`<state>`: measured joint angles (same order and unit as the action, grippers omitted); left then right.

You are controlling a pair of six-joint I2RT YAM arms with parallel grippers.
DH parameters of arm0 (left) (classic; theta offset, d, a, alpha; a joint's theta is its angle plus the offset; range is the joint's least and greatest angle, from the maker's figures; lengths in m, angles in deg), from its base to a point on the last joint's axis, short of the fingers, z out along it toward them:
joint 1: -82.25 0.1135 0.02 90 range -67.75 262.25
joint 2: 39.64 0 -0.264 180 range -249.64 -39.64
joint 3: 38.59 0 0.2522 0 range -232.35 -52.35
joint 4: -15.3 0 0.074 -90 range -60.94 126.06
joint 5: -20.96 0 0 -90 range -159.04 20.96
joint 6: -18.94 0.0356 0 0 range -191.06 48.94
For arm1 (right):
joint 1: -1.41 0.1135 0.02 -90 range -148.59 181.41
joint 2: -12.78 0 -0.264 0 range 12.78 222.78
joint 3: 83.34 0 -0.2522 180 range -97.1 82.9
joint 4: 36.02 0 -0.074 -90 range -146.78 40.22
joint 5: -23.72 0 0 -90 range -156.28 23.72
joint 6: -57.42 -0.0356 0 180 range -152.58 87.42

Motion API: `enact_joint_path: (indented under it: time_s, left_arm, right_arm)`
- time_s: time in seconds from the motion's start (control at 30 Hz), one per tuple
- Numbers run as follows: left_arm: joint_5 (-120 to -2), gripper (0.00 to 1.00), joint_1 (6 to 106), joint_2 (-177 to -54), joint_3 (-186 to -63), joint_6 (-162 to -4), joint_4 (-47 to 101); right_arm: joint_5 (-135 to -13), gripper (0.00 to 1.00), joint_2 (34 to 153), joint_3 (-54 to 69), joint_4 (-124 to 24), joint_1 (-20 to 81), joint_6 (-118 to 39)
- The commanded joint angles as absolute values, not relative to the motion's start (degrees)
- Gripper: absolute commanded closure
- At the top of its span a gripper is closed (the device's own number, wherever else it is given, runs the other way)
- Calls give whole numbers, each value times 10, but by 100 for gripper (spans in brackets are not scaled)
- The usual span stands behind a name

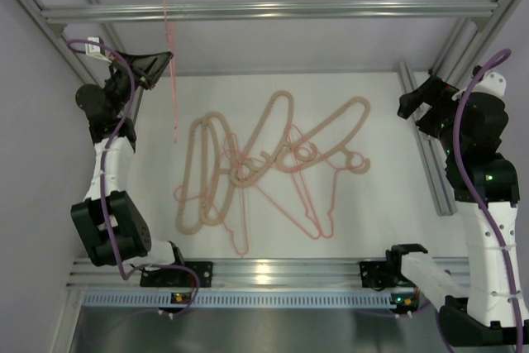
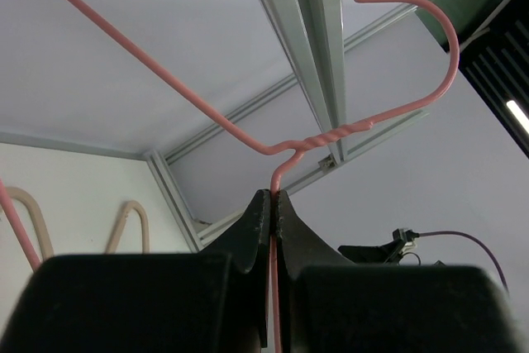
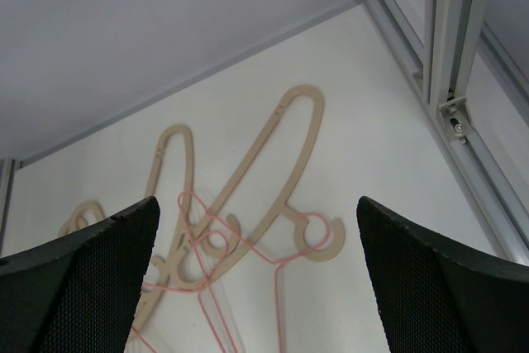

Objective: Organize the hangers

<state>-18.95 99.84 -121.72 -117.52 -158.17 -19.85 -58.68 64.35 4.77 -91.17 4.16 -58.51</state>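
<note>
Pinching only thin wire near the rail (image 1: pixel 264 11), your left tool (image 2: pixel 271 204) may let the pink hanger (image 2: pixel 331 134) swivel loose; your right tool (image 3: pixel 260 237) gapes empty.

1. One pink wire hanger (image 1: pixel 171 72) is up off the bench (image 1: pixel 380 221), pinched in the shut left claw (image 2: pixel 271 200) just below its twisted neck. From above it shows edge-on as a thin, near-vertical line. Its hook curves up and away beyond the claw.
2. Two beige hangers (image 1: pixel 189 173), thick and rounded, lie flat and overlapping at the left of the pile.
3. A third beige hanger (image 1: pixel 282 95) lies slanted in the middle, its hook end tangled with the others.
4. A fourth beige hanger (image 3: pixel 311 142) lies slanted at the right, hook toward the near side.
5. Loose pink wire hangers (image 1: pixel 289 212) lie flat over and among the beige ones, their triangles pointing toward the near edge. Their number is hard to tell.
</note>
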Motion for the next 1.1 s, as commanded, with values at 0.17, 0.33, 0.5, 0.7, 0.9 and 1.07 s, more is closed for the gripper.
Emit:
enact_joint_path:
  time_s: [0.17,0.33,0.5,0.7,0.9,1.07]
  left_arm:
    - [-189,100,1004,-1213,-1199,-1579,-250]
    - [-190,100,1004,-1215,-1197,-1578,-251]
    - [-193,100,1005,-1222,-1201,-1576,-245]
    - [-196,100,1008,-1242,-1200,-1583,-253]
    - [-199,100,1009,-1252,-1182,-1589,-268]
    - [-197,100,1009,-1252,-1173,-1590,-275]
  right_arm:
    - [-594,0,643,42,-870,34,-580]
    - [-593,1,640,46,-869,33,-579]
    - [-594,0,642,48,-869,34,-579]
    - [-595,1,640,49,-870,34,-579]
    - [-599,0,637,55,-869,34,-578]
    - [-600,0,637,56,-869,34,-578]
